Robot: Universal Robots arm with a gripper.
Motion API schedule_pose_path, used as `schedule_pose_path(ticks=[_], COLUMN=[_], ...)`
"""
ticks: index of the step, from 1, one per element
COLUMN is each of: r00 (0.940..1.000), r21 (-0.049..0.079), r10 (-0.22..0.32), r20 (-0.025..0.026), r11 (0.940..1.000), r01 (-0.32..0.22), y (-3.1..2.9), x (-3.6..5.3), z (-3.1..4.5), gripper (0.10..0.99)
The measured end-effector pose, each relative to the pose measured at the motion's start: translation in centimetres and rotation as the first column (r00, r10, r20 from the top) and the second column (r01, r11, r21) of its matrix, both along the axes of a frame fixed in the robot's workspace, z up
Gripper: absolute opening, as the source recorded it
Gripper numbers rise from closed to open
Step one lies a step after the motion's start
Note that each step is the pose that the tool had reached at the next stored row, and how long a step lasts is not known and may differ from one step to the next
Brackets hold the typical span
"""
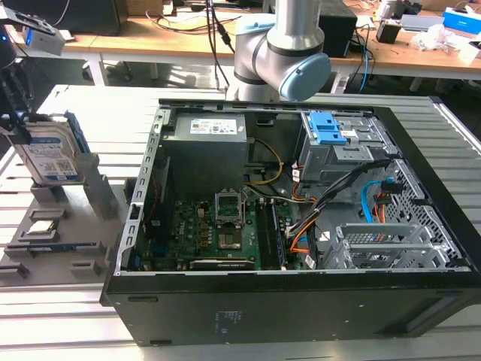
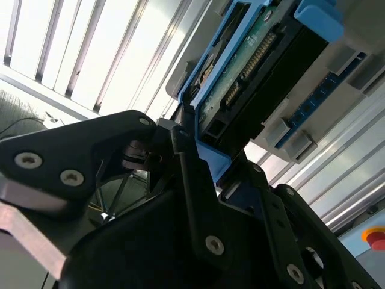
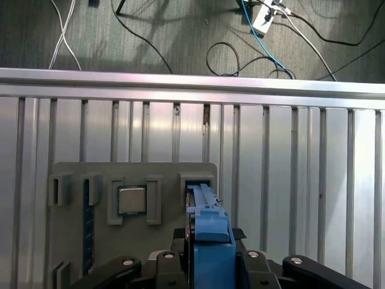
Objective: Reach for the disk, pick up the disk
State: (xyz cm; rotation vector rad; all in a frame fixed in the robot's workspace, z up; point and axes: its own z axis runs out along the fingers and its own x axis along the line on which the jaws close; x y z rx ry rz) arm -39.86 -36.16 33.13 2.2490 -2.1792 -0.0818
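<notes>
Clamped with the pincer on the disk, black fingers tight against either side of its blue rail in the first wrist view. Held upright and edge-on, in line with a slot of a grey holder. Impossible to tell whether clear of that slot or touching it, with the lower edge hidden behind the rail. Next to the slot, seated in its own square pocket, a small silver chip. Under the holder, a slatted metal surface; beyond its edge, loose cables on a dark floor.

In the second wrist view, close up on the green circuit-board side and connector row of the disk, framed in blue, partly covered by black linkage, far end cut off. In one corner, part of a red button.

At the exterior view's left, the labelled face of the disk standing above the holder. Beside it at the frame edge, dark parts too cut off to make out. Further back, a grey arm behind an open computer case, upper length out of frame.
</notes>
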Motion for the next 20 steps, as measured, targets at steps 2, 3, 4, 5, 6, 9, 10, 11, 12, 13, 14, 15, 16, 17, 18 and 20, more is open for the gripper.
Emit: schedule_pose_path(ticks=[2,3,4,5,6,9,10,11,12,13,14,15,16,17,18,20], r00=[1.0000,1.0000,1.0000,1.0000,1.0000,1.0000,1.0000,1.0000,1.0000,1.0000,1.0000,1.0000,1.0000,1.0000,1.0000,1.0000], r21=[0.000,0.000,0.000,0.000,0.000,0.000,0.000,0.000,0.000,0.000,0.000,0.000,0.000,0.000,0.000,0.000], r10=[0.000,0.000,0.000,0.000,0.000,0.000,0.000,0.000,0.000,0.000,0.000,0.000,0.000,0.000,0.000,0.000], r20=[-0.0001,-0.0002,-0.0002,-0.0002,-0.0003,-0.0004,-0.0004,-0.0004,-0.0005,-0.0006,-0.0006,-0.0006,-0.0006,-0.0006,-0.0007,-0.0007], r11=[1.0000,1.0000,1.0000,1.0000,1.0000,1.0000,1.0000,1.0000,1.0000,1.0000,1.0000,1.0000,1.0000,1.0000,1.0000,1.0000], r01=[0.000,0.000,0.000,0.000,0.000,0.000,0.000,0.000,0.000,0.000,0.000,0.000,0.000,0.000,0.000,0.000], y=[0.00,0.00,0.00,0.00,0.00,0.00,0.00,0.00,0.00,0.00,0.00,0.00,0.00,0.00,0.00,0.00], x=[0.00,0.00,0.00,0.00,0.00,0.00,0.00,0.00,0.00,0.00,0.00,0.00,0.00,0.00,0.00,0.00], z=[0.21,0.32,0.42,0.51,0.61,1.09,1.22,1.31,1.39,1.55,1.69,1.78,1.92,2.07,2.17,2.36], gripper=[0.369,0.369,0.369,0.369,0.369,0.369,0.369,0.369,0.369,0.369,0.369,0.369,0.369,0.369,0.369,0.369])
